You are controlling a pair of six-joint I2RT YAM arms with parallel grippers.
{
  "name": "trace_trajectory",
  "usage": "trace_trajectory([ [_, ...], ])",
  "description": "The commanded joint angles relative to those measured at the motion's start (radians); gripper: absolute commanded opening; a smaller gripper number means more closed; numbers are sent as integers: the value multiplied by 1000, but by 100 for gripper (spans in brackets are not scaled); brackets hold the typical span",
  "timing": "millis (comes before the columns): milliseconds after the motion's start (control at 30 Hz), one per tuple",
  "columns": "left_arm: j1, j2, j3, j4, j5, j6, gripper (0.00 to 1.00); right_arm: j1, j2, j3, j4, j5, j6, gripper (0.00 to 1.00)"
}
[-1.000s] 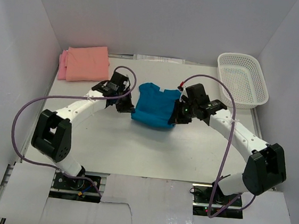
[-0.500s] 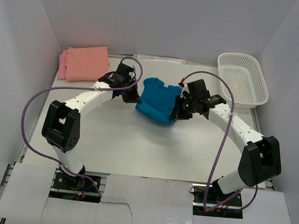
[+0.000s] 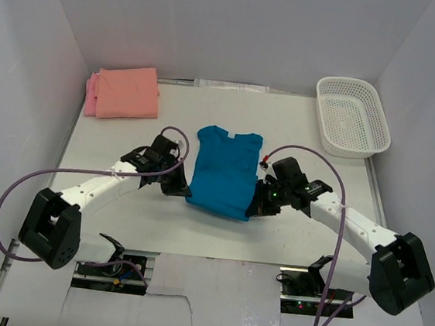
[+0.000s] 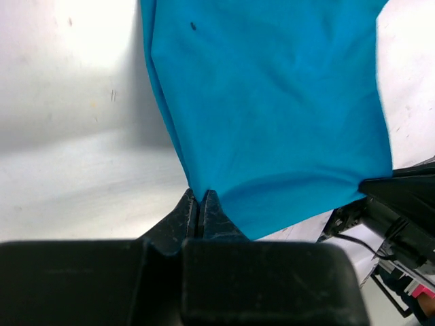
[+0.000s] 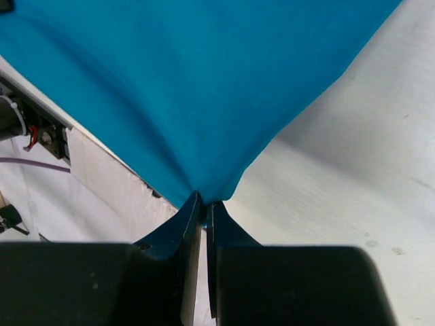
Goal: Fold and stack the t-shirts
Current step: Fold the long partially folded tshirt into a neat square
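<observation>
The teal-blue t-shirt (image 3: 223, 171) lies stretched lengthwise in the middle of the table, neck at the far end. My left gripper (image 3: 184, 193) is shut on its near left corner; the left wrist view shows the cloth (image 4: 272, 109) pinched between the closed jaws (image 4: 200, 198). My right gripper (image 3: 253, 207) is shut on its near right corner; the right wrist view shows the cloth (image 5: 197, 81) pulled taut from the jaws (image 5: 203, 201). A salmon-orange folded t-shirt (image 3: 128, 92) lies on a pink one (image 3: 91, 95) at the far left corner.
A white mesh basket (image 3: 352, 117) stands at the far right corner. White walls enclose the table on three sides. The near table edge (image 3: 215, 256) lies well to the near side of both grippers. Purple cables loop from both arms.
Both grippers have pulled the shirt's bottom corners toward the near edge. The shirt, bunched and folded over before, now lies stretched out long and flat.
</observation>
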Motion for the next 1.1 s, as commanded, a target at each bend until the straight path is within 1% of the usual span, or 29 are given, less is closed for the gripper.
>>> trace_trajectory([
  [0, -39, -85, -61, 5, -8, -43, 0, 45, -89, -64, 8, 22, 57, 8],
  [67, -69, -111, -99, 7, -11, -77, 0, 65, -118, -87, 6, 33, 88, 8],
  [100, -102, -122, -110, 7, -19, -87, 0, 82, -141, -107, 6, 36, 97, 8],
  [200, -145, -140, -139, 13, -24, -126, 0, 102, -171, -117, 0, 43, 118, 8],
  [333, -162, -153, -139, 16, -21, -147, 0, 105, -183, -81, -21, 53, 120, 8],
  [500, -162, -208, -138, 14, -10, -190, 0, 105, -185, -31, -61, 74, 103, 8],
  [567, -164, -200, -110, -1, -44, -186, 1, 105, -175, 3, -70, 96, 96, 8],
  [700, -162, -144, 38, -50, -71, -160, 1, 104, -137, 81, -107, 102, 70, 8],
  [867, -158, -137, 95, -61, -90, -160, 1, 95, -134, 172, -135, 128, 53, 8],
  [1000, -139, -85, 167, -59, -108, -132, 1, 69, -97, 222, -147, 128, 19, 8],
  [1067, -124, -24, 228, -50, -117, -109, 1, 34, -67, 238, -147, 116, -4, 8],
])
